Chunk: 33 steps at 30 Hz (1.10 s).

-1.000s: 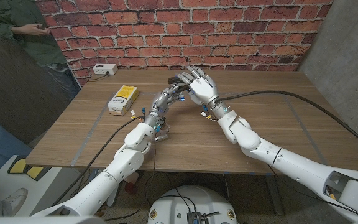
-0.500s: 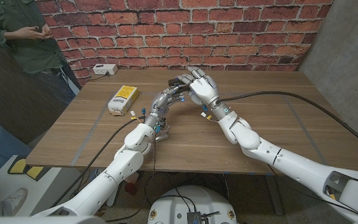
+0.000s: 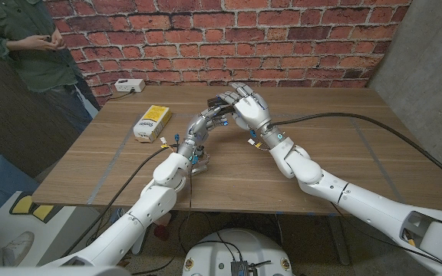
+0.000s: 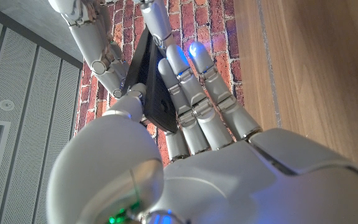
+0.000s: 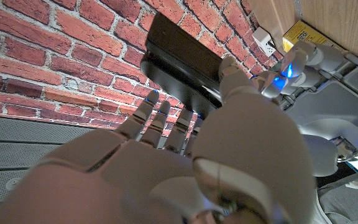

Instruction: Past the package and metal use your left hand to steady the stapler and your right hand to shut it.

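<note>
Head view: both hands meet at the black stapler (image 3: 221, 100), which is held in the air above the table's (image 3: 344, 146) middle.
Stapler: dark, hard-cased, and still open, its top arm raised in the right wrist view (image 5: 182, 56); well to the right of the yellow package (image 3: 151, 122) as the head camera sees it.
Left hand: the left hand (image 3: 215, 113) lies against the stapler's near side, and the left wrist view (image 4: 191, 118) shows its fingers (image 4: 179, 68) along the black body (image 4: 157, 93). I judge it a bracing grip; how tightly it closes I cannot tell.
Right hand: the right hand (image 3: 250, 107) arches over the stapler from the right, with its fingers (image 5: 160, 124) partly spread and curled towards the black top; whether they press it yet cannot be told.
Handling: probably rigid and fairly heavy for its size, with smooth plastic that may slip under metal fingers; the hinge spring will likely resist, then give.
Where to hold: steady the base low down and push on the free end of the top arm, away from the hinge.
Risk: a push off centre could twist the stapler out of the hands.
Also: a white box (image 3: 130, 85) lies beyond the package, and a person (image 3: 29, 38) stands off the table's left corner.
</note>
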Tool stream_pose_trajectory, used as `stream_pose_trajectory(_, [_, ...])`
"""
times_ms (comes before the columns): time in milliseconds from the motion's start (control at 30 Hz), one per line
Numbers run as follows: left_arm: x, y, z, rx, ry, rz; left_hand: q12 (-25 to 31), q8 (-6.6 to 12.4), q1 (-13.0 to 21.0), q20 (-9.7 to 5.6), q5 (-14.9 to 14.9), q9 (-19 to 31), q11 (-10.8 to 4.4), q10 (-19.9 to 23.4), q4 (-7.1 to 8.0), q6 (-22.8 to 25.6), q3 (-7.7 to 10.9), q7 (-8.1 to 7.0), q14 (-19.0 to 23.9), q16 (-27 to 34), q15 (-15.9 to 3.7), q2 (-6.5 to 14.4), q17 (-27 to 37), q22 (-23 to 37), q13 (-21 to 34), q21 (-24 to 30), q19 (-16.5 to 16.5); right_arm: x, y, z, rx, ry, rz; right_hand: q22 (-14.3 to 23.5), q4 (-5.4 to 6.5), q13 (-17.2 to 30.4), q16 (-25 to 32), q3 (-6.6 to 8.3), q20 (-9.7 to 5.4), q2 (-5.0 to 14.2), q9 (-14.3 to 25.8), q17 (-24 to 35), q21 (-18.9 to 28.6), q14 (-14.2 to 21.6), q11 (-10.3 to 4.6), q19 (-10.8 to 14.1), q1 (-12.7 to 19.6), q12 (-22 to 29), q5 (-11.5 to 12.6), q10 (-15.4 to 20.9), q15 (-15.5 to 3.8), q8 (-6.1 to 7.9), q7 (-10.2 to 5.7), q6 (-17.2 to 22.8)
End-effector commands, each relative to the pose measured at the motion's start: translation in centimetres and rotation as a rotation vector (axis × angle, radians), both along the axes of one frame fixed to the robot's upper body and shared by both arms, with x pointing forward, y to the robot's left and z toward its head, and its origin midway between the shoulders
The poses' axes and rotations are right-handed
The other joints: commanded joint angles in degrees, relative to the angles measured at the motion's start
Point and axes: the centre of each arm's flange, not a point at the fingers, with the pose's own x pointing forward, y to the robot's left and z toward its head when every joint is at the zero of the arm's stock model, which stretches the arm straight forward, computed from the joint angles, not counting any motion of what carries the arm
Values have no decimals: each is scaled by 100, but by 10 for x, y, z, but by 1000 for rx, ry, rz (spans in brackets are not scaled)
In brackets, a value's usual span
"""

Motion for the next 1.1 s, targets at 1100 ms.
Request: stream_pose_trajectory(1100, [-6, 3, -7, -5, -36, 41, -663, -281, 190, -353, 24, -323, -230, -99, -260, -278, -855, -109, -601, -266, -87, -678, -340, -101, -397, 185, -325, -4, -10, 8, 84, 27, 53, 17, 3, 31, 124, -33, 10, 121, 10, 5, -75, 205, -155, 215, 24, 97, 17, 409, -1024, 7, -91, 487])
